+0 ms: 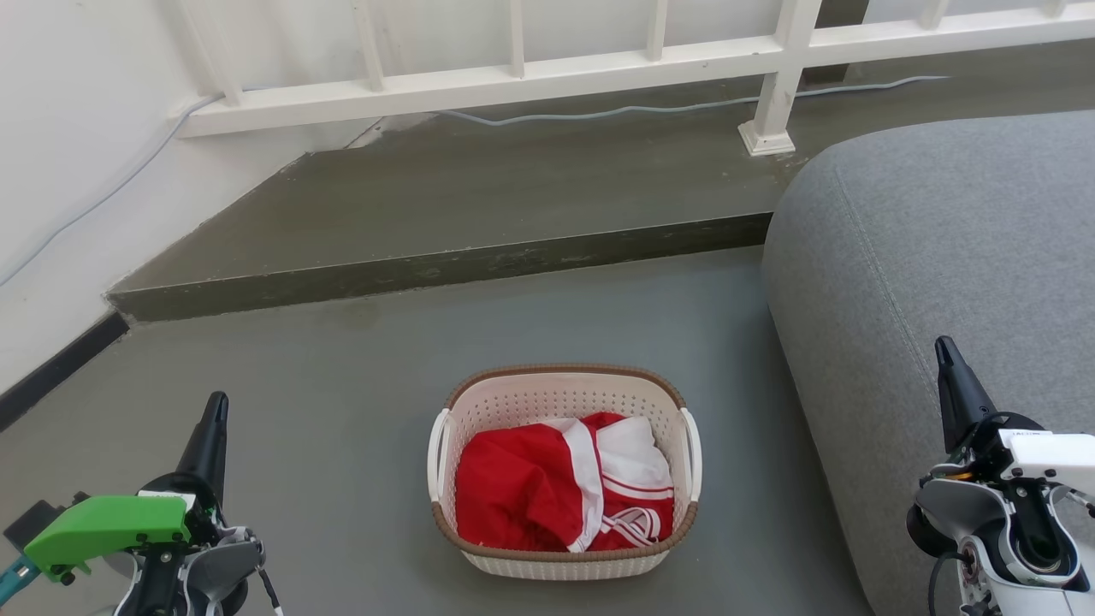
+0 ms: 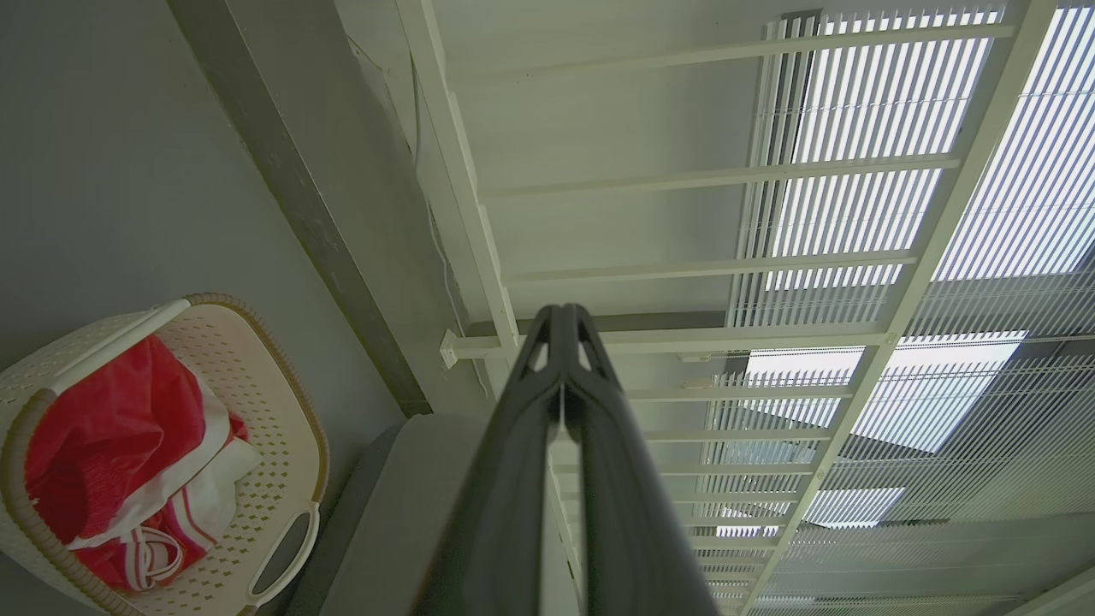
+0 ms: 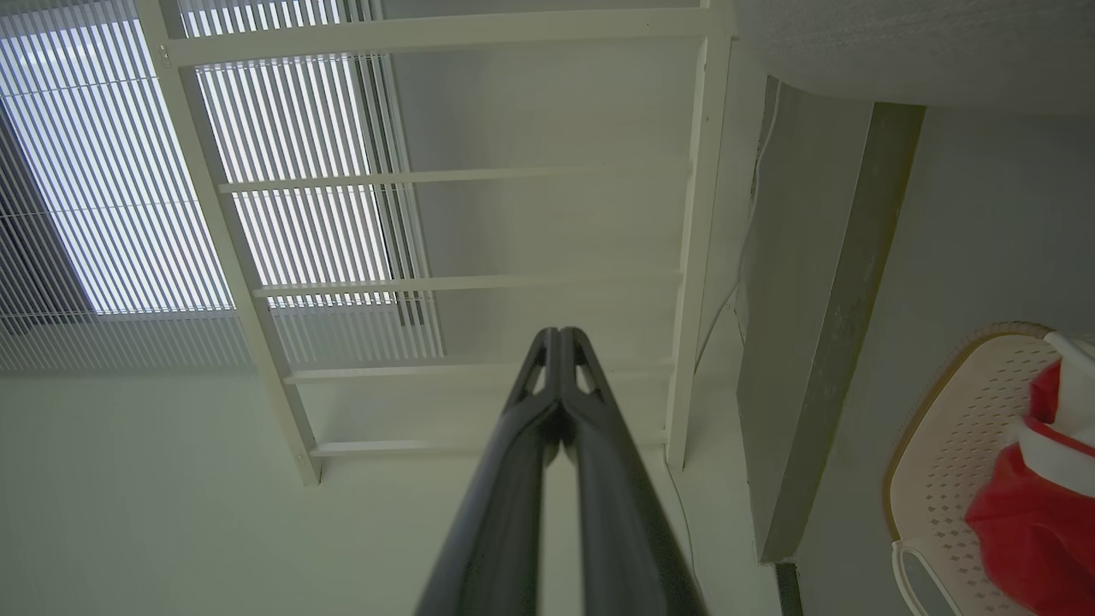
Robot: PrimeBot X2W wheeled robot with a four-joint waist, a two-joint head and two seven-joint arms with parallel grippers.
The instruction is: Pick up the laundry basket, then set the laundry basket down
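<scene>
The laundry basket [image 1: 547, 402] stands on the grey floor, cream-white and perforated, with a brown rim and a white handle on each side. Red and white clothing [image 1: 565, 492] lies bunched inside it. My left gripper [image 1: 216, 406] is shut at the lower left, well apart from the basket, its fingers pointing up the view. My right gripper [image 1: 945, 349] is shut at the lower right, over the sofa's edge. The left wrist view has the basket [image 2: 282, 462] at its lower left, beside my shut fingers [image 2: 513, 479]. In the right wrist view the basket [image 3: 941, 462] lies at the lower right.
A grey sofa [image 1: 941, 257] takes up the right side, close to the basket. Beyond the basket a raised concrete step [image 1: 445, 269] crosses the floor, with a white railing [image 1: 513, 81] and a cable behind it. A white wall [image 1: 68, 154] closes the left.
</scene>
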